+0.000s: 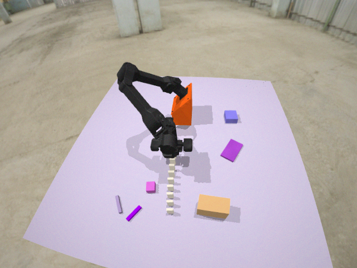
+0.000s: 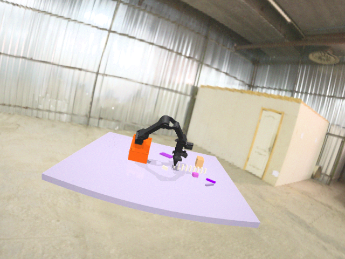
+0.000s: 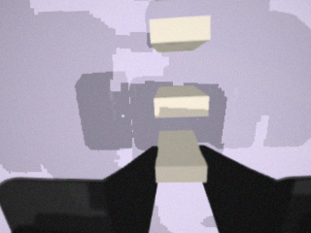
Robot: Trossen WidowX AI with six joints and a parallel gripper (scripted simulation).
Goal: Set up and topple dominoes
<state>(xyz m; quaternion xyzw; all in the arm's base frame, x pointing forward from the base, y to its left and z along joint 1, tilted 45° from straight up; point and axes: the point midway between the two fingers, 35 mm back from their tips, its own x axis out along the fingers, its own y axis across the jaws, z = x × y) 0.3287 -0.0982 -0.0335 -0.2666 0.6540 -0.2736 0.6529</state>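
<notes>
A row of several cream dominoes (image 1: 170,187) (image 2: 190,168) stands upright; its arm-side end domino (image 3: 181,107) and the one beyond it (image 3: 180,30) show in the wrist view. My gripper (image 2: 174,165) (image 3: 178,151) is shut on a cream domino (image 3: 181,150), held upright with its broad face toward the row, just past the arm-side end and low over the table. Whether its base touches the table cannot be told. Another cream domino (image 2: 165,167) lies flat on the arm side of the gripper; the arm hides it in the top view.
A magenta cube (image 1: 150,187) (image 2: 195,174) and an orange-tan block (image 1: 213,205) (image 2: 199,161) flank the row. A violet bar (image 1: 134,213) and a pale lilac bar (image 1: 118,204) lie beyond the cube. A purple slab (image 1: 231,150) and a blue block (image 1: 231,116) lie off to the side.
</notes>
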